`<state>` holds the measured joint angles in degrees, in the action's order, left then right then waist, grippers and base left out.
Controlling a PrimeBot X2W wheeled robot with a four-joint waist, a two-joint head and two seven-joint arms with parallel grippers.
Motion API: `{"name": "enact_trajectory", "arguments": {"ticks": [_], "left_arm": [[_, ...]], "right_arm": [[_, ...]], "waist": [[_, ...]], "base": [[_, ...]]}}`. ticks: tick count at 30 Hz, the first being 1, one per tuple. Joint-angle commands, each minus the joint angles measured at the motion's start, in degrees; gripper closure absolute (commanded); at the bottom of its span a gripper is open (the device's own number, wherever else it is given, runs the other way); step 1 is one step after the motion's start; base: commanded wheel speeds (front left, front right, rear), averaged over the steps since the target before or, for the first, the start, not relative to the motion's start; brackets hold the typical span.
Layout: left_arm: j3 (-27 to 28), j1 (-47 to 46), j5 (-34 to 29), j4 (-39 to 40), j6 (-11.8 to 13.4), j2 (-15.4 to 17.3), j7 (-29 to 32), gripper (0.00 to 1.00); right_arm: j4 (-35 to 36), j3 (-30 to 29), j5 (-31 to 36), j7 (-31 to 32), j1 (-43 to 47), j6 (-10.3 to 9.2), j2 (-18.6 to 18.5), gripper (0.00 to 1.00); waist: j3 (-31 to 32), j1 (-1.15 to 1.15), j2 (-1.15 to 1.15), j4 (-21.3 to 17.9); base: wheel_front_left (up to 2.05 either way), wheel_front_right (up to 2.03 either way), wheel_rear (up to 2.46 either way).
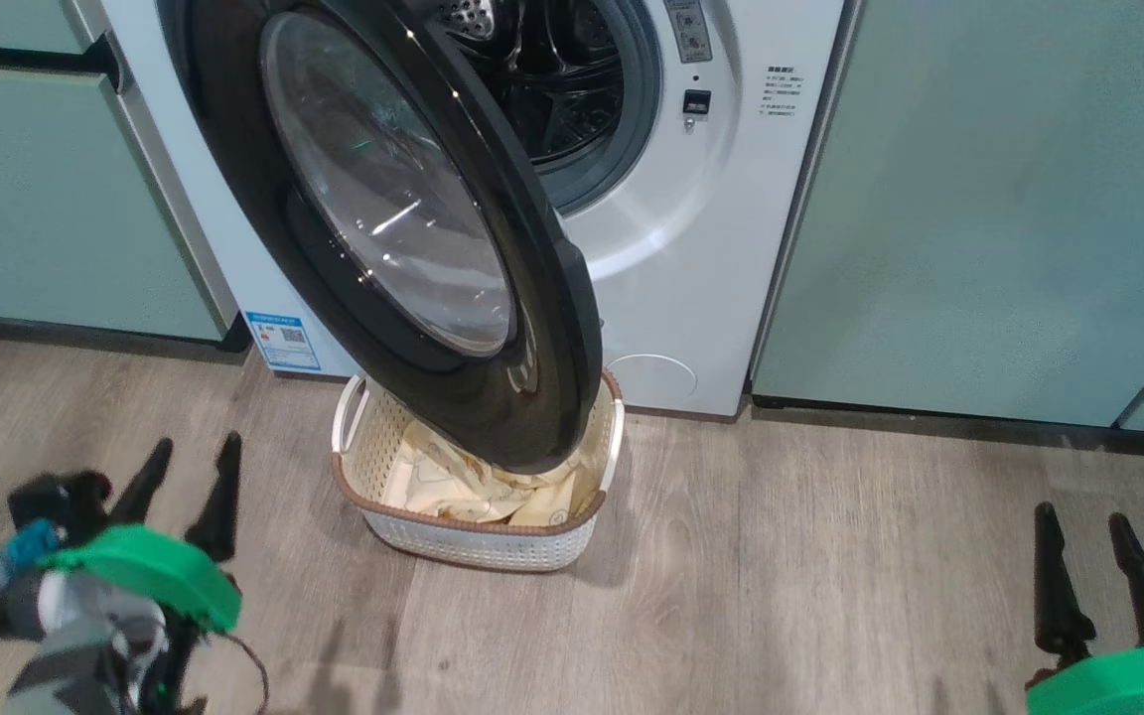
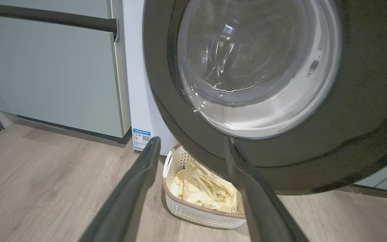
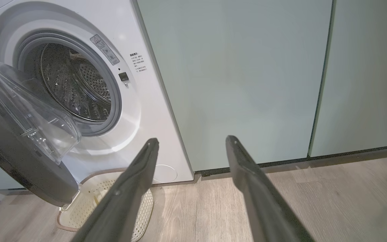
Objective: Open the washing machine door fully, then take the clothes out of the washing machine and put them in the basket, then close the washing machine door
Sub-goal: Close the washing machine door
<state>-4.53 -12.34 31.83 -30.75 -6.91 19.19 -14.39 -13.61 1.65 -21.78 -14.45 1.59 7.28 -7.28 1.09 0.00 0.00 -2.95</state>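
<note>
Two pincers, the left pincer [image 1: 197,445] and the right pincer [image 1: 1081,516], have their fingers spread apart and grip nothing, so the likely trouble lies in the push that seems to be left to do. The washing machine door [image 1: 403,228] stands half swung, hinged on the left, with its glossy black rim hanging over the basket [image 1: 483,548]. A spread finger pressed on that slick, curved rim could slide off. It could also slip past the free edge and be caught between the door and the washing machine [image 1: 711,248]. I cannot tell whether the rim touches the basket; if it does, the swing could drag the basket along.

The clothes [image 1: 453,487] lie in the basket, on the floor [image 1: 781,556] just in front of the machine, and what shows of the drum [image 1: 562,79] looks bare.

Both arms sit low and near, well apart from each other, with their fingers pointing far toward the machine. The left one faces the door's outer glass. The right one faces the pale green cabinets [image 1: 979,199] to the right of the machine, well apart from the door.
</note>
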Motion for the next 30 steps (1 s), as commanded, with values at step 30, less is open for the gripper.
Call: {"name": "enact_trajectory", "arguments": {"ticks": [30], "left_arm": [[8.1,6.2,-15.4,11.6,-0.6,-4.4,-0.6,0.00]], "right_arm": [[1.9,0.5,0.4,-0.5,-1.4,0.21,-0.5,0.00]], "waist": [[-0.1,0.00,0.00,-0.7]], "base": [[0.00,0.00,0.00]]}}
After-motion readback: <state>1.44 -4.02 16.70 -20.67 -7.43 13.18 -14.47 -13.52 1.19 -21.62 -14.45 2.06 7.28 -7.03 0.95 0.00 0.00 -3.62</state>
